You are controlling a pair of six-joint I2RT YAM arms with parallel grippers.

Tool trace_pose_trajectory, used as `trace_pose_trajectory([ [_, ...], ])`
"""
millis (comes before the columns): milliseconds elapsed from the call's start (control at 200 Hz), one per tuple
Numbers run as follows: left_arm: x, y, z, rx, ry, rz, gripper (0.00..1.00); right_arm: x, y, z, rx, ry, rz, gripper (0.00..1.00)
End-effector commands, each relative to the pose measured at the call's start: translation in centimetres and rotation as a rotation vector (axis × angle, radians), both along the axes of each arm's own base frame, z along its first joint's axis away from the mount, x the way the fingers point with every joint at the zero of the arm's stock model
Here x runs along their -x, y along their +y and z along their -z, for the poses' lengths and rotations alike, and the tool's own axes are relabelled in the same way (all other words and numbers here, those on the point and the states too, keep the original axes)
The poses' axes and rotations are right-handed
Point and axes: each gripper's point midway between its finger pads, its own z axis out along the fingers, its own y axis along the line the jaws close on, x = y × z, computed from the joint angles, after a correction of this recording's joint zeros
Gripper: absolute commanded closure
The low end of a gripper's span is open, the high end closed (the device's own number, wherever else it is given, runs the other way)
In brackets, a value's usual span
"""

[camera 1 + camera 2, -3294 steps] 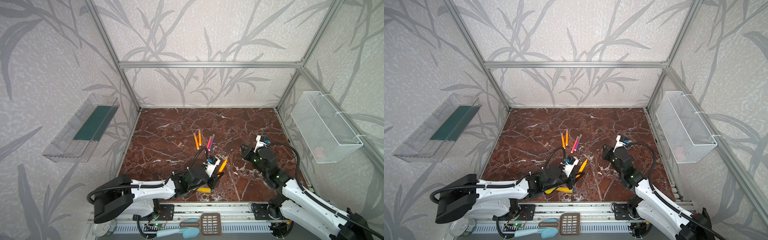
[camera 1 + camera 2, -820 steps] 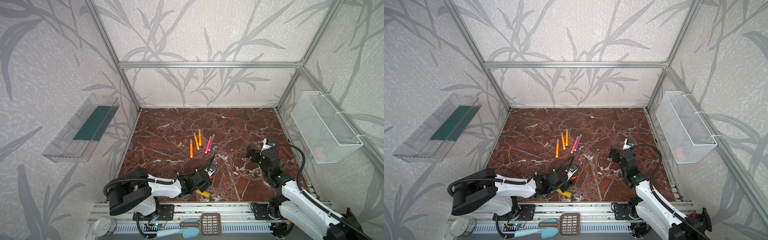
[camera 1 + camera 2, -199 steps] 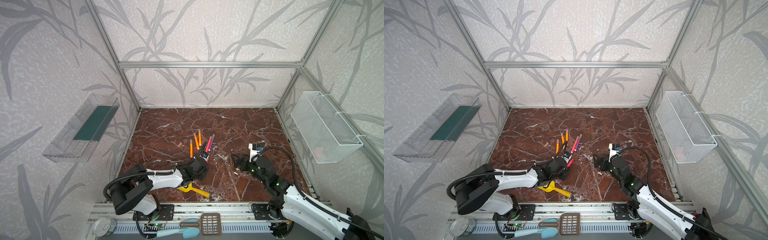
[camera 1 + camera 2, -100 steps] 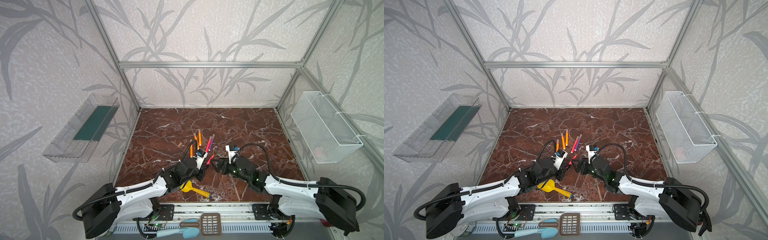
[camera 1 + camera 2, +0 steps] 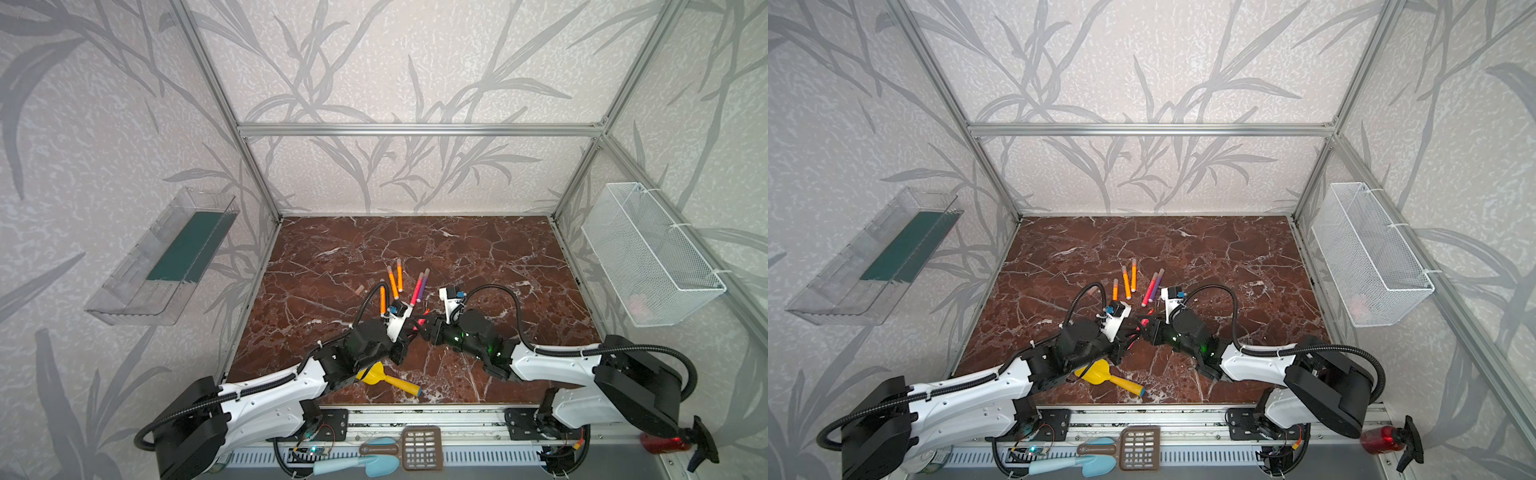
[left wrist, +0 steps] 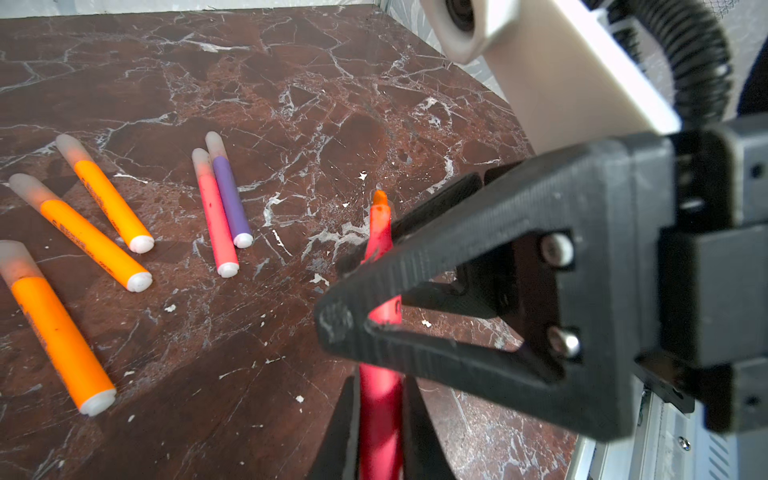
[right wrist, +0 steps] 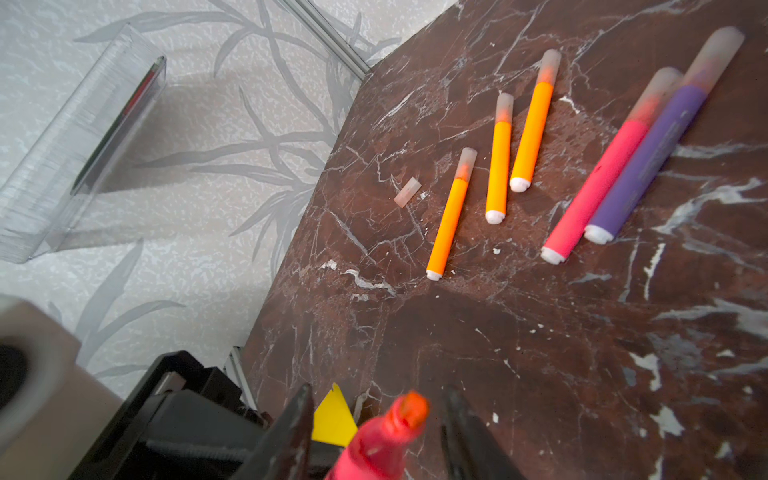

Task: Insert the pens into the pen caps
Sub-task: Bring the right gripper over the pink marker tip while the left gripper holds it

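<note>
Item: pink-red pen [image 6: 380,399], uncapped, orange tip bare. It is carried off the marble table [image 5: 478,249] at lower centre of both top views, clamped by the barrel in the left gripper [image 6: 380,415], whose fingers are pressed together on it. Change: one second earlier the right gripper [image 7: 374,432] stood well apart at the right of the table. It has since swung across to meet the left one, and its jaws now flank the pen's tip end, still apart from it with a gap on each side. Reading: probably a handover or a two-handed steadying before capping, with no second grip made yet. Stock on table, centre of a top view: three orange pens [image 7: 451,216] [image 7: 500,158] [image 7: 534,124], a second pink-red pen [image 7: 598,183] and a purple pen [image 7: 652,133] touching side by side, all five already capped. One loose pen cap [image 7: 407,192] lies just left of the orange group, so this looks like the last pairing. Yellow toy shovel [image 5: 376,374] lies in front of the grippers, lower centre, not part of the task. View notes: the right wrist view shows the loose cap and the gaps beside the tip. The left wrist view lacks the cap but shows the left clamp plainly. In the top views the held pen is only a pink sliver [image 5: 420,321].
</note>
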Motion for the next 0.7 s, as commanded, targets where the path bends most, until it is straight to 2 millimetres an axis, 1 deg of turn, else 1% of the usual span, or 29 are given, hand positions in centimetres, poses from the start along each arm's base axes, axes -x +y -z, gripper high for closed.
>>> trace_pose_trajectory([
  [0, -0.1, 0.2, -0.3, 0.007, -0.023, -0.004, 0.98, -0.1, 0.8, -2.5, -0.066, -0.040, -0.003, 0.67],
  [100, -0.2, 0.3, 0.0, -0.003, -0.019, -0.012, 0.98, 0.0, 0.8, -2.6, -0.062, -0.043, -0.002, 0.80],
  [155, -0.3, 0.3, 0.0, -0.004, -0.021, -0.015, 0.94, 0.1, 0.9, -2.7, -0.060, -0.044, -0.002, 0.85],
  [265, -0.3, 0.2, -0.2, 0.005, -0.023, -0.012, 0.73, 0.1, 1.0, -2.7, -0.059, -0.043, -0.003, 0.92],
  [365, -0.4, 0.1, -0.2, 0.005, -0.023, -0.013, 0.58, 0.3, 1.2, -2.9, -0.067, -0.046, -0.007, 0.96],
  [455, -0.5, -0.1, -0.2, 0.005, -0.024, -0.012, 0.48, 0.4, 1.4, -3.3, -0.074, -0.050, -0.013, 0.98],
  [515, -0.5, -0.1, -0.1, 0.004, -0.025, -0.012, 0.46, 0.4, 1.5, -3.3, -0.075, -0.052, -0.012, 0.98],
  [700, -0.7, -0.1, 0.7, -0.015, -0.021, -0.018, 0.46, 0.4, 1.4, -3.5, -0.082, -0.055, -0.006, 0.99],
])
